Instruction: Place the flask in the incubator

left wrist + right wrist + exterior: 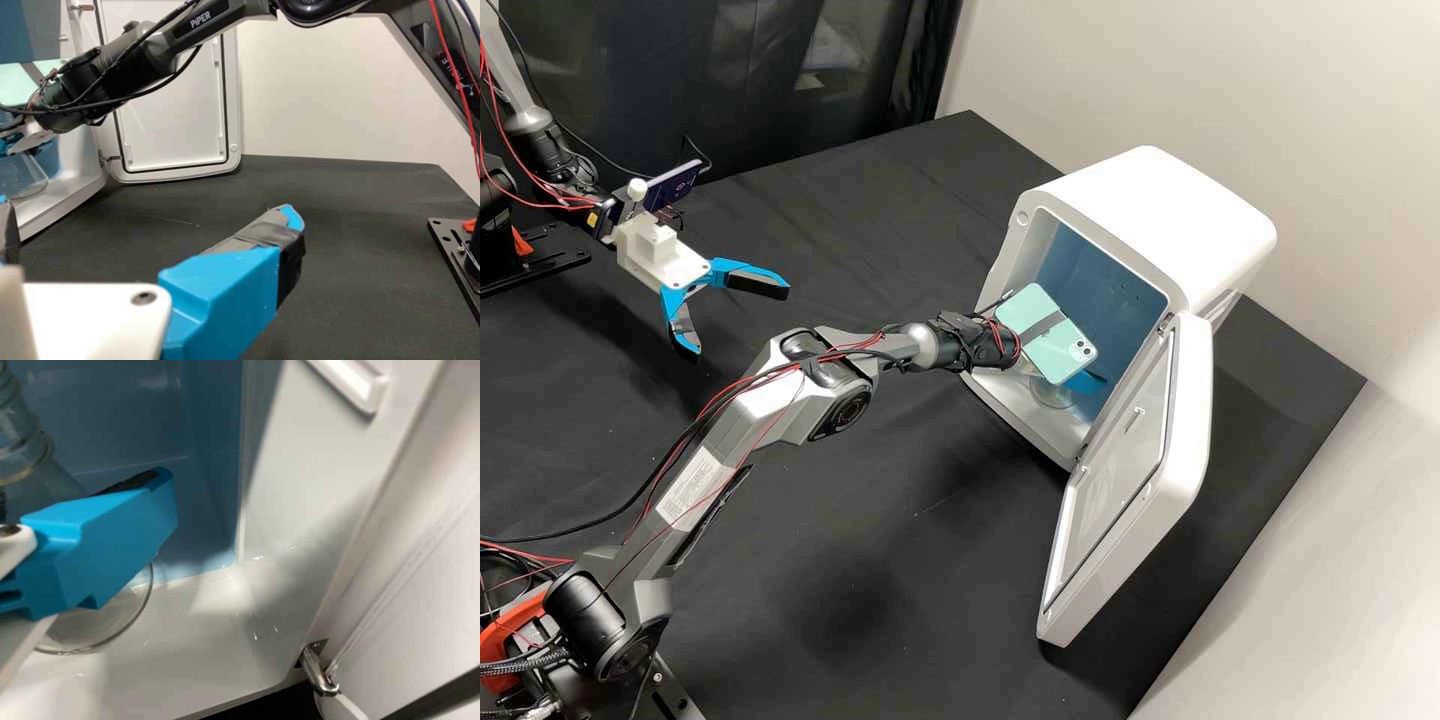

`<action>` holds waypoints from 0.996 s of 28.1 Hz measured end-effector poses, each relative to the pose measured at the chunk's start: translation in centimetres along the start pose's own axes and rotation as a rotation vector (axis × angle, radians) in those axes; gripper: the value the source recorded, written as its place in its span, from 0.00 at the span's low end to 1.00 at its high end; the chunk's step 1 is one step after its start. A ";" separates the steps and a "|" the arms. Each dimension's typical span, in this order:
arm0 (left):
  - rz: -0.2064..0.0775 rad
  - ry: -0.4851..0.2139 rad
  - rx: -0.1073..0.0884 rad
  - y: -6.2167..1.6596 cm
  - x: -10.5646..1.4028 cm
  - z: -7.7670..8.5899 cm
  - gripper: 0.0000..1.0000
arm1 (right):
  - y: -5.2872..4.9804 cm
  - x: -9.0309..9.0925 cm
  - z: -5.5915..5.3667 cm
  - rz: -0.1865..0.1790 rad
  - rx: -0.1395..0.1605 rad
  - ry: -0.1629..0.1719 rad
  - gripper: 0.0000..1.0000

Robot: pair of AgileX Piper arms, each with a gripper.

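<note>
Right tool (112,525) beside upright flask (97,619), neck up, inside incubator (300,472).

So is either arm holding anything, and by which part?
The right fingers are beside the flask, not clearly gripping it, inside the incubator. The left fingers are open, empty.

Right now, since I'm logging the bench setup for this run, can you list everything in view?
incubator: one, white with a blue inside, at the right of the bench, door swung open.
flask: one, clear glass, base on the incubator floor.
bench: one, black, under everything.
mint phone: one, pale green, strapped to the right arm's wrist at the incubator mouth.
dark phone: one, dark blue, on the left arm's wrist.
left gripper: one, white and blue, open, above the left part of the bench.
right gripper: one, white and blue, inside the incubator beside the flask.
</note>
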 end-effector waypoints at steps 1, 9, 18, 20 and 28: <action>0.000 0.000 0.000 0.00 0.0 0.0 1.00 | 0.0 0.0 0.0 0.000 0.000 0.000 1.00; 0.000 0.000 0.000 0.00 0.0 0.0 1.00 | 0.0 0.0 0.0 0.000 0.000 0.000 1.00; 0.000 0.000 0.000 0.00 0.0 0.0 1.00 | 0.0 0.0 0.0 0.004 0.011 0.005 1.00; 0.000 0.000 0.000 0.00 0.0 0.0 1.00 | -0.1 0.0 0.0 0.010 0.015 0.016 1.00; 0.000 0.000 0.000 0.00 0.0 0.0 1.00 | -0.9 0.0 0.6 0.001 0.047 0.047 1.00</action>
